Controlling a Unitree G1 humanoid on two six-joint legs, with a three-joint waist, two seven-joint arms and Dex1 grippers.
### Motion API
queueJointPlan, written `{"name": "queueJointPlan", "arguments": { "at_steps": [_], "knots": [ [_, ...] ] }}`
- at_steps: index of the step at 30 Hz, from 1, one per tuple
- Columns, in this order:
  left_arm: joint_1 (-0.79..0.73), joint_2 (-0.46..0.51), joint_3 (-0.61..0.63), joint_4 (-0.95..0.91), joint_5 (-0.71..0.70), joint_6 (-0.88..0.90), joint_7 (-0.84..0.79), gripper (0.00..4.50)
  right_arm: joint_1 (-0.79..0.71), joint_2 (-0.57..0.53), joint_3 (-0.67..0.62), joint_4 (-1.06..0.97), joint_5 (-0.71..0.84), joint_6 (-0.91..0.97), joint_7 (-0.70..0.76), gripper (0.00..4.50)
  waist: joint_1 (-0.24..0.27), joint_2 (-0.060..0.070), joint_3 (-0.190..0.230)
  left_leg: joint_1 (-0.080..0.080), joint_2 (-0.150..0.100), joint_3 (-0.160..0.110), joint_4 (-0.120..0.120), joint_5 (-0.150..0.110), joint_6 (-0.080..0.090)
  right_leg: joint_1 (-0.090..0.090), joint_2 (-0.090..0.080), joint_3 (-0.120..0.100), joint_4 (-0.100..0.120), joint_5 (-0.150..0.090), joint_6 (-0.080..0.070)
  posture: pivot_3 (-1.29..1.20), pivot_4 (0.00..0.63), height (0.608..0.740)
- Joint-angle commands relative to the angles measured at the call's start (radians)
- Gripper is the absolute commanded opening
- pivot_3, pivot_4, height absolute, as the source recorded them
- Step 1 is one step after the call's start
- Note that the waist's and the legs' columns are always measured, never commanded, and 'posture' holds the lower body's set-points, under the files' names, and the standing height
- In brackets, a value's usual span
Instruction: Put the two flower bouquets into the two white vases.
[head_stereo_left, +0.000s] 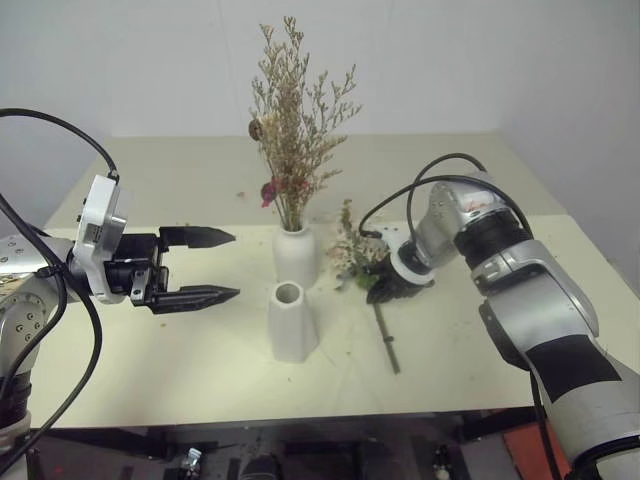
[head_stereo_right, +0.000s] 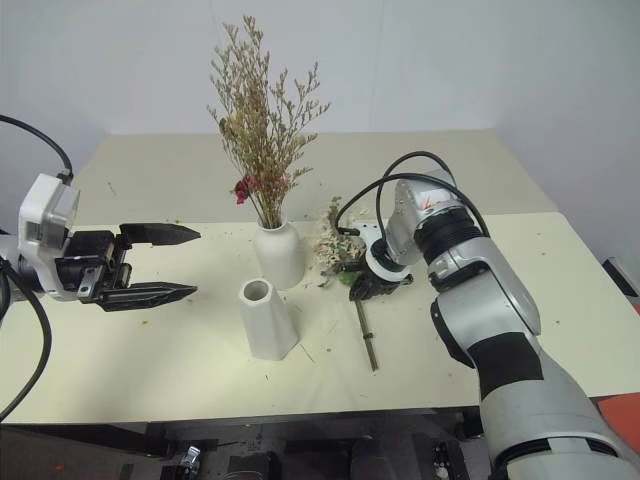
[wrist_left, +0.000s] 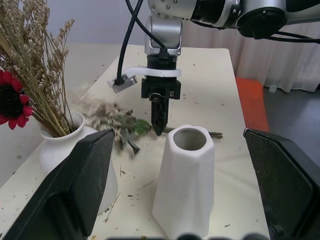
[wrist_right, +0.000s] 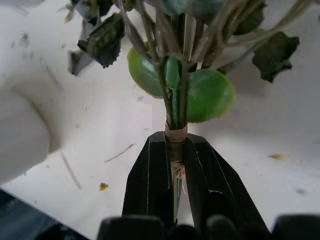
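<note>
The dry tan bouquet (head_stereo_left: 295, 130) with a red bloom stands in the rounded white vase (head_stereo_left: 297, 257). In front of that vase stands the tapered white vase (head_stereo_left: 291, 322), with nothing in its mouth. The cream-and-green bouquet (head_stereo_left: 352, 252) lies on the table to the right of the vases, its long stem (head_stereo_left: 388, 345) pointing toward the front edge. My right gripper (head_stereo_left: 385, 290) points down and is shut on this stem at its taped binding (wrist_right: 175, 136), just below the green leaves. My left gripper (head_stereo_left: 205, 266) hovers open to the left of the vases, pointing at them.
Dry crumbs and bits of stem litter the cream table (head_stereo_left: 180, 370) around the vases. A black cable (head_stereo_left: 420, 190) loops over my right wrist. The table's front edge (head_stereo_left: 300, 412) runs close below the tapered vase. An orange object (wrist_left: 250, 100) lies on the floor by the table's front right corner.
</note>
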Motion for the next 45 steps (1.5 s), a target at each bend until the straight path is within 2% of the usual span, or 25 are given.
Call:
{"name": "queueJointPlan", "arguments": {
  "at_steps": [1,5,8,11,16,20,24,31,40,45],
  "knots": [
    [-0.035,0.005,0.005,0.015,-0.008,-0.023,-0.012,4.50,-0.001,-0.052,-0.106,-0.012,-0.049,0.008,-0.044,0.20,0.001,0.000,0.000,0.000,0.000,0.000,0.000,0.000,0.000,0.000,0.000,0.000,0.000,0.000,0.000,0.00,0.150,0.740],
    [-0.060,0.001,-0.008,0.048,0.002,-0.031,-0.018,4.50,0.062,-0.118,-0.274,-0.137,-0.149,-0.096,-0.135,0.20,0.001,0.000,0.000,0.000,0.000,0.000,0.000,0.000,0.000,0.000,0.000,0.000,0.000,0.000,0.000,0.00,0.150,0.740],
    [-0.064,-0.006,-0.011,0.066,0.005,-0.035,-0.015,4.50,0.174,-0.169,-0.350,-0.319,-0.188,-0.301,-0.116,0.20,0.001,0.000,0.000,0.000,0.000,0.000,0.000,0.000,0.000,0.000,0.000,0.000,-0.001,0.000,0.001,0.00,0.150,0.740],
    [-0.057,-0.010,-0.009,0.080,0.005,-0.036,-0.010,4.50,0.250,-0.171,-0.453,-0.408,-0.221,-0.485,-0.137,0.20,-0.004,0.000,0.000,0.000,0.000,0.001,0.000,0.000,0.000,0.000,0.000,0.001,-0.001,-0.001,0.002,0.00,0.150,0.740],
    [-0.032,0.002,0.011,0.091,0.003,-0.023,-0.006,4.50,0.319,-0.150,-0.670,-0.521,-0.124,-0.685,-0.023,0.20,-0.004,0.000,0.000,0.001,0.000,0.001,0.000,0.000,0.000,0.000,0.000,0.001,0.000,-0.001,0.002,0.00,0.150,0.740],
    [-0.011,0.015,0.021,0.093,0.007,-0.021,-0.003,4.50,0.382,-0.128,-0.803,-0.659,0.046,-0.772,0.205,0.20,-0.001,0.000,0.000,0.000,0.000,0.001,0.000,0.000,0.000,0.001,0.000,0.001,-0.001,0.000,0.001,0.00,0.150,0.740],
    [-0.007,0.025,0.023,0.089,0.002,-0.016,0.001,4.50,0.436,-0.124,-0.788,-0.809,0.167,-0.777,0.429,0.20,0.000,0.000,0.000,0.001,0.000,0.001,0.000,0.000,0.000,0.001,-0.001,0.001,-0.001,0.000,0.001,0.00,0.150,0.740],
    [-0.020,0.046,0.027,0.098,-0.005,-0.010,-0.004,4.50,0.446,-0.072,-0.709,-0.926,0.259,-0.774,0.575,0.20,-0.002,0.000,0.000,0.004,0.001,0.001,0.000,0.000,0.000,0.003,0.001,0.001,0.000,-0.001,0.002,0.00,0.150,0.740],
    [0.057,0.085,0.102,0.079,-0.021,0.018,-0.022,4.50,0.398,0.029,-0.578,-0.933,0.214,-0.824,0.602,0.20,0.000,0.000,0.000,0.003,0.001,0.001,0.000,0.000,0.000,0.002,0.001,0.001,0.000,0.000,0.001,0.00,0.150,0.740],
    [0.172,0.119,0.225,-0.003,-0.060,0.060,-0.038,4.50,0.399,0.061,-0.515,-0.930,0.168,-0.861,0.620,0.20,-0.001,0.000,0.000,0.003,0.002,0.001,0.000,0.000,0.000,0.002,0.001,0.001,0.000,0.000,0.001,0.00,0.150,0.740]
  ]
}}
